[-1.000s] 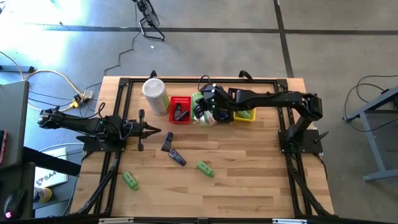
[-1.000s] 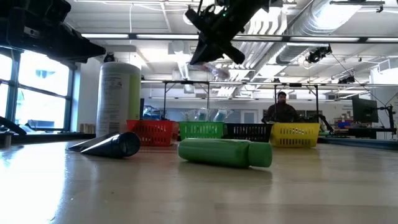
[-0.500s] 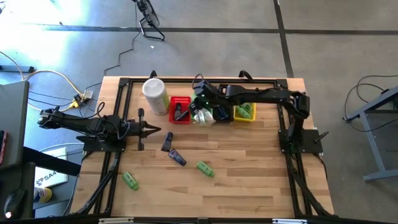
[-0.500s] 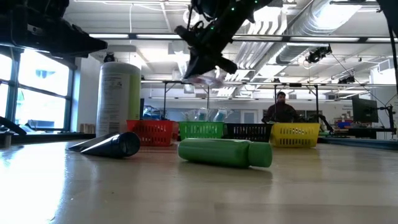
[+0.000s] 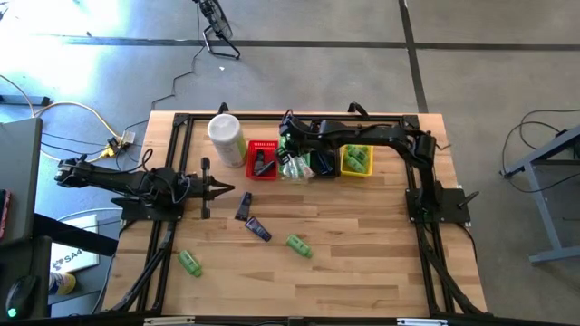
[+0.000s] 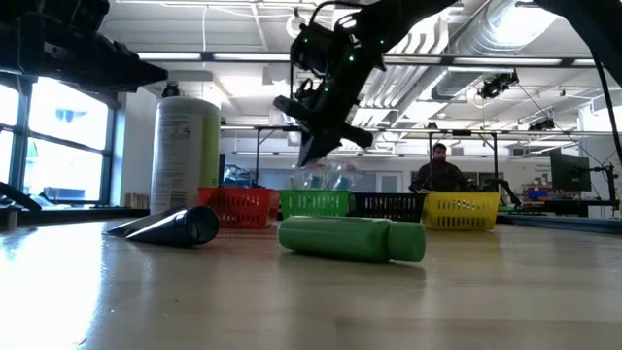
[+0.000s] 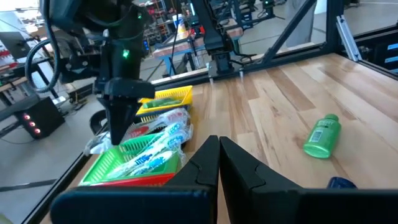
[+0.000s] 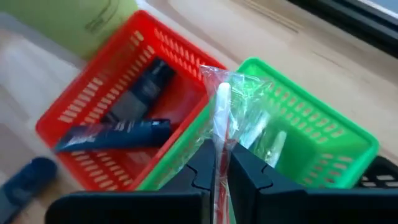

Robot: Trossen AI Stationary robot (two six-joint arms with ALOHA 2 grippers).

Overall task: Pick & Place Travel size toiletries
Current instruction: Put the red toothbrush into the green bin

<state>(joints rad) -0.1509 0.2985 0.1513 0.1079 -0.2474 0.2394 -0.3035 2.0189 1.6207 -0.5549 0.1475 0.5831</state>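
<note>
My right gripper (image 8: 222,152) hovers over the green basket (image 8: 311,140) at the table's far edge, shut on a clear plastic-wrapped stick (image 8: 221,106) with a white and red handle. More wrapped sticks (image 7: 155,149) lie in that basket. The red basket (image 8: 93,106) beside it holds dark tubes (image 8: 118,134). Two green mini bottles (image 5: 298,245) (image 5: 189,263) and two dark tubes (image 5: 243,206) (image 5: 258,229) lie flat on the table. My left gripper (image 5: 227,190) waits shut near the table's left side. My right gripper pinches the wrapped stick's near end (image 8: 220,146) between its two fingers, which lie along the stick. The fingers slant downward from above. The stick and its wrapper (image 6: 326,177) hang below them over the green basket; whether the lower end touches the basket's contents I cannot tell.
A tall white canister (image 5: 227,138) stands left of the red basket. Right of the green basket sit a black basket (image 5: 323,165) and a yellow basket (image 5: 355,163) holding green bottles. Bare wood stretches across the table's near and right parts. A person (image 6: 439,175) stands in the room beyond.
My right gripper has carried the wrapped stick down and a little toward the table's left, from above the black basket's side to low over the green basket. It has stayed shut on the stick.
</note>
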